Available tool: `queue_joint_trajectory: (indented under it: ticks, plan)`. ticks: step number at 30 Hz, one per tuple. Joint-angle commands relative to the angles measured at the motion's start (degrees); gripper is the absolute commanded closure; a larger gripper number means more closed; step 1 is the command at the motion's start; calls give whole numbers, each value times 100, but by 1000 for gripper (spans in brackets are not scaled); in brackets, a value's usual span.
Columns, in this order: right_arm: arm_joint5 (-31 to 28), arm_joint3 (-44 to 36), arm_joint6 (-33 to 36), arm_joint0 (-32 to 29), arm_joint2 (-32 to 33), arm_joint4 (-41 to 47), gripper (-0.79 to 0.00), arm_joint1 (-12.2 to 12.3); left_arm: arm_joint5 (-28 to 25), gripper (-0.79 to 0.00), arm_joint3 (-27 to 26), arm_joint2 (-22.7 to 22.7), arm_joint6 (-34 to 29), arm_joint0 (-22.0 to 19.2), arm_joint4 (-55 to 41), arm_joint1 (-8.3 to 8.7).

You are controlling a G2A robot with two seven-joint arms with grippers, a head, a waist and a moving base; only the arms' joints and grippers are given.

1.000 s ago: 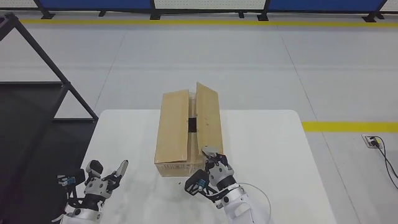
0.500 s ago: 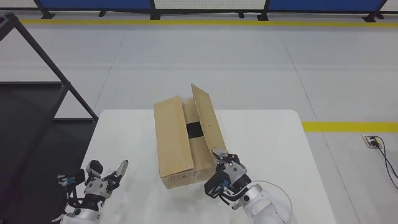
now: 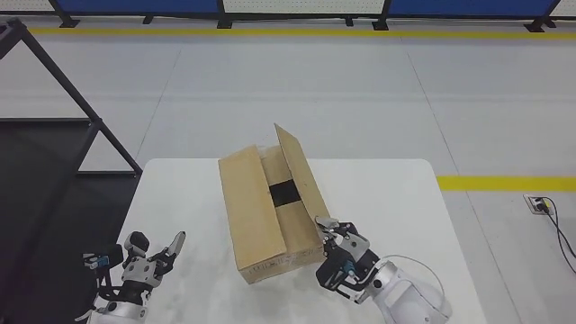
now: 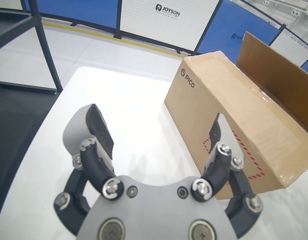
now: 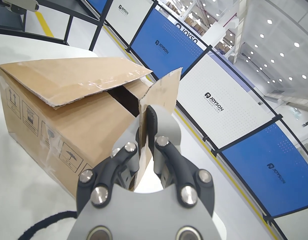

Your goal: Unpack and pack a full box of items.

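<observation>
Swung round on the table (image 3: pixel 396 189) since a second ago, the box (image 3: pixel 261 211) now sits skewed at its centre, near end dragged toward 5 o'clock. Its right flap (image 3: pixel 300 175) stands raised, its near corner pinched in the right gripper (image 3: pixel 336 241). The left gripper (image 3: pixel 158 243) sits at 8 o'clock, fingers spread wide and empty. I judge it best to fold the flap out toward 3 o'clock while something steadies the box.

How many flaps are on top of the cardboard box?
2. The lowered flap covers the cardboard box's side nearer the left gripper; the raised flap stands up, pinched in the right gripper. More may be hidden inside.
</observation>
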Motion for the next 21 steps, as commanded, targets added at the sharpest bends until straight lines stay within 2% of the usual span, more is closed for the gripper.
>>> queue_joint_trajectory:
  ticks: [1,21]
  plan:
    - [-103,13,20,15,36,31,0,15,0,-785,0,0,0,0,0,0]
    - [-927,29,-202,92,290,604,0,158,0,-785,0,0,0,0,0,0]
